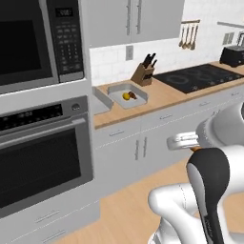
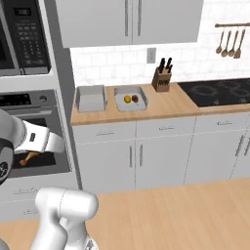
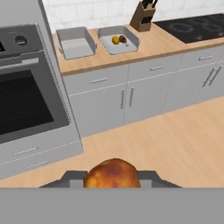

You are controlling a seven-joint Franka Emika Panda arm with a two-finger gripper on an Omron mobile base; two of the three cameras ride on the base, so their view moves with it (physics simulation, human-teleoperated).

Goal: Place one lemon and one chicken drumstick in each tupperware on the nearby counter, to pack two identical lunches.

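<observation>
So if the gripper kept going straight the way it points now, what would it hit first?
Probably the wooden floor before the cabinet fronts; depth is unclear. The gripper is shut on a chicken drumstick.

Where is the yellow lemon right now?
The lemon lies inside the right-hand tupperware on the wooden counter, beside a brown drumstick. The knife block stands just to that container's right.

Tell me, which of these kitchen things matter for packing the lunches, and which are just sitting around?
Part of the job:
- empty tupperware
- second tupperware, already holding a lemon and a chicken drumstick
- another drumstick, gripped in the pincer
- counter

Just lying about:
- knife block
- cooktop
- oven
- microwave
- hanging utensils
- toaster
</observation>
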